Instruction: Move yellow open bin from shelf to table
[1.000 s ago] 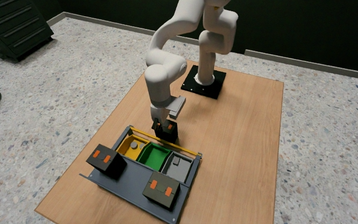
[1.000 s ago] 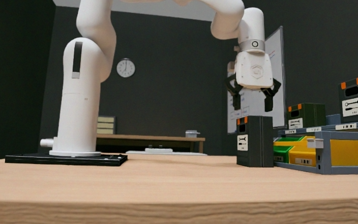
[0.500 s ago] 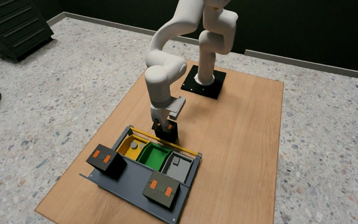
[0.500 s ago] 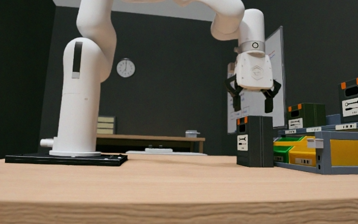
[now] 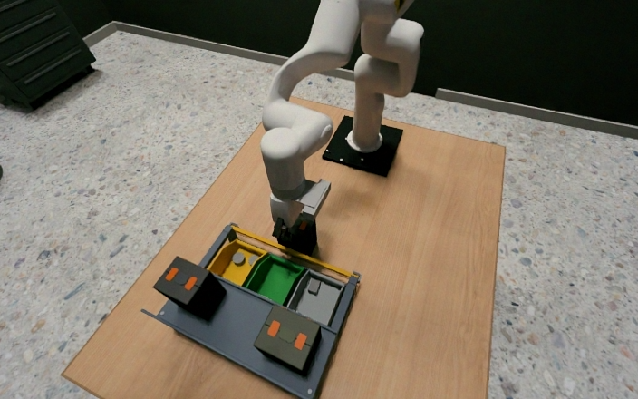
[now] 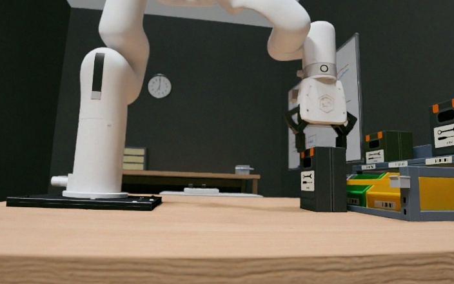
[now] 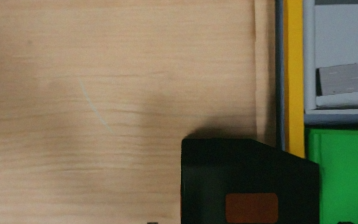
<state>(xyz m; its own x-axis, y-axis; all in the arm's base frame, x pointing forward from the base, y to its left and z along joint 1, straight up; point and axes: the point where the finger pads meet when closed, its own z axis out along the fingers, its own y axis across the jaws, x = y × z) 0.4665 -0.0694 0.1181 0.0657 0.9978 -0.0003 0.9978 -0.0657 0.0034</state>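
The yellow open bin (image 5: 234,266) (image 6: 444,192) sits at the left end of the grey shelf's (image 5: 242,329) (image 6: 410,193) lower level, with round grey parts in it. A green bin (image 5: 275,277) (image 7: 347,175) stands beside it, then a grey bin (image 5: 317,298) (image 7: 340,45) holding a grey block. My gripper (image 5: 293,230) (image 6: 321,145) is open and empty. It points straight down just over the top of a dark closed box (image 5: 304,238) (image 6: 322,180) (image 7: 245,180) that stands on the table in front of the shelf. The yellow bin is out of the wrist view.
Two more dark boxes (image 5: 189,286) (image 5: 287,337) with orange latches stand on the shelf's top level. A yellow rail (image 5: 311,257) (image 7: 294,75) runs along the shelf's front edge. The arm's black base plate (image 5: 363,146) (image 6: 84,202) is at the table's far end.
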